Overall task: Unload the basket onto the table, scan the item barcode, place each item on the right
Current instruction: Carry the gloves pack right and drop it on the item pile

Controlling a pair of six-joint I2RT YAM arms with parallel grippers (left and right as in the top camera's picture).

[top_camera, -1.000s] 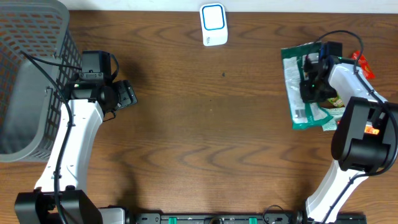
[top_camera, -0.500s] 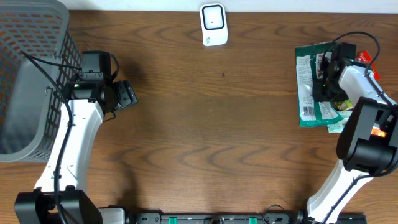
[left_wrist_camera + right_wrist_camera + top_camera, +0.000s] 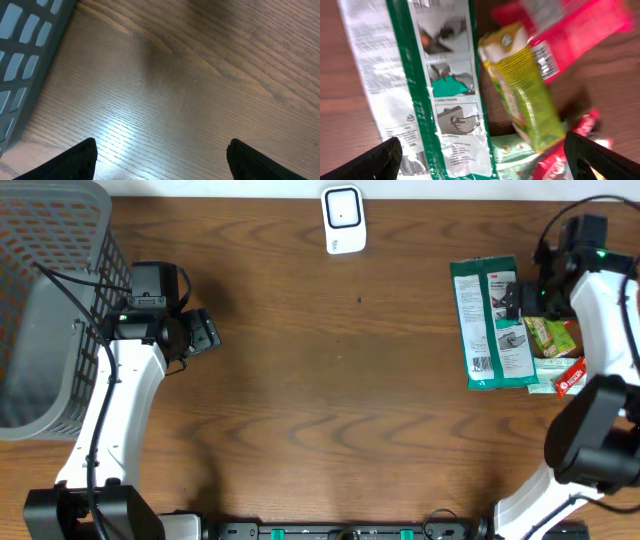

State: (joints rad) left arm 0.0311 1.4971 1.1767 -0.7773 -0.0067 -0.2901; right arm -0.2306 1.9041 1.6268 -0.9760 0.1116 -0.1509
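The item, a green and white packet [image 3: 492, 325], lies flat on the table at the right, with a barcode [image 3: 481, 365] near its lower end. The white scanner [image 3: 342, 218] with a blue outline stands at the back centre. My right gripper [image 3: 522, 304] hovers open over the packet's right edge and holds nothing. In the right wrist view the packet [image 3: 435, 85] runs under the wide-apart fingers of my right gripper [image 3: 485, 161]. My left gripper [image 3: 205, 332] stands open over bare wood at the left, and in its wrist view the left gripper [image 3: 162, 161] is empty.
A yellow-green packet [image 3: 520, 95], a red packet [image 3: 570, 25] and a pale green one [image 3: 520, 152] lie beside the item on its right. A grey mesh basket [image 3: 45, 290] fills the far left, its wall [image 3: 25, 50] next to my left gripper.
My right gripper went from shut on the green packet to open. It let the packet go, and the packet now lies flat. The arm drew back to the upper right. The left arm stayed still.
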